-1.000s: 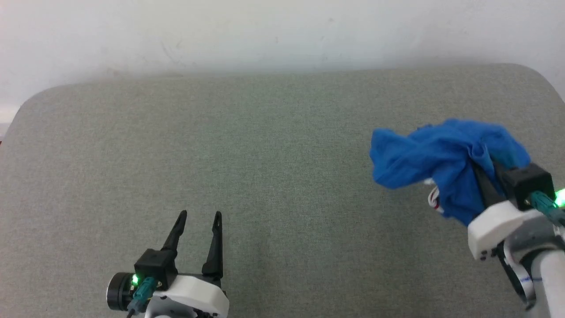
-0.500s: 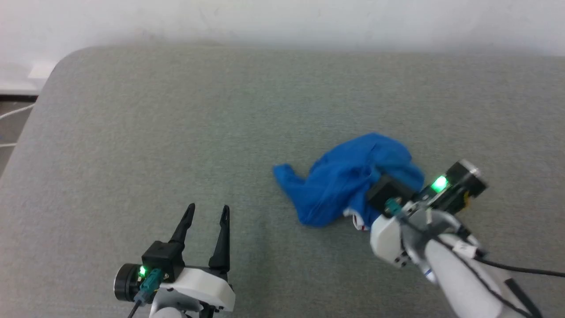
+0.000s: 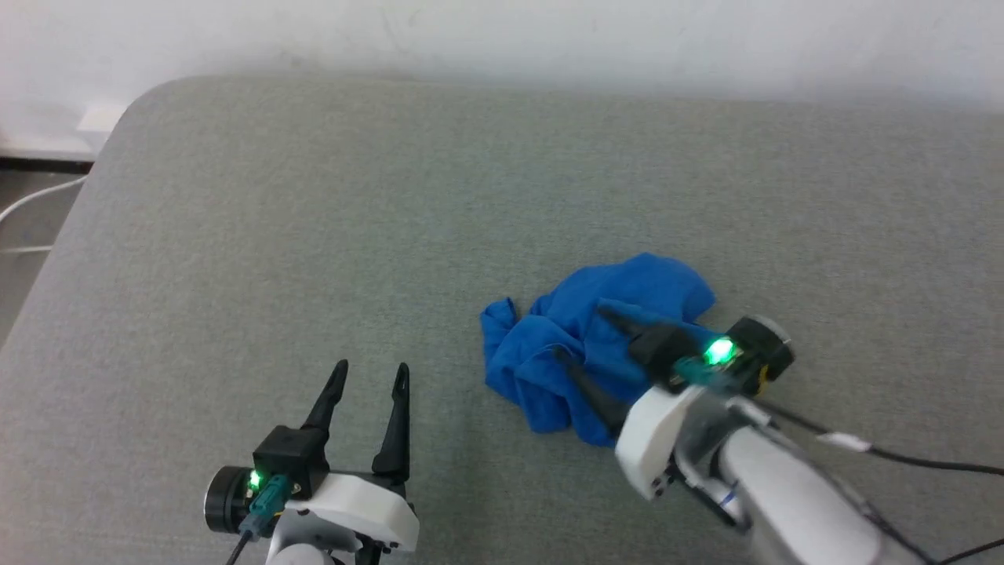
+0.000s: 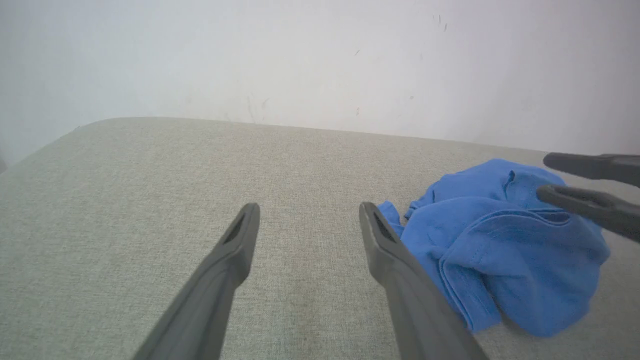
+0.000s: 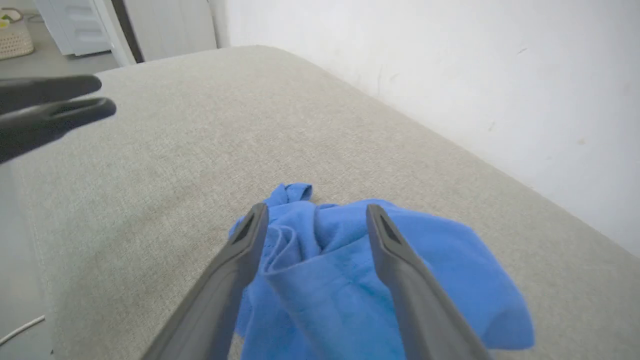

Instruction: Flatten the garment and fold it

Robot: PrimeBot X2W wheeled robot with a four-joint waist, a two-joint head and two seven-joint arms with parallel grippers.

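Observation:
The garment (image 3: 572, 345) is a crumpled royal blue heap on the grey cushioned surface (image 3: 314, 220), right of centre. My right gripper (image 3: 580, 333) is open and low over it, one finger on each side of a raised fold. In the right wrist view the right gripper (image 5: 317, 207) has blue cloth (image 5: 450, 280) below and between its fingers. My left gripper (image 3: 372, 366) is open and holds nothing, near the front edge to the left of the heap. The left wrist view has the left gripper (image 4: 308, 207) beside the garment (image 4: 500, 245), and the right gripper (image 4: 544, 176) comes in from the right edge.
A white wall (image 3: 502, 31) runs along the back of the surface. The surface's rounded left corner drops to a floor with a white cable (image 3: 31, 204). In the right wrist view, white doors (image 5: 150, 25) and a basket (image 5: 15, 35) stand beyond the far end.
My right gripper was shut on the garment and has opened. The garment has slumped into a heap on the surface. The head camera has shifted. The left gripper stays open.

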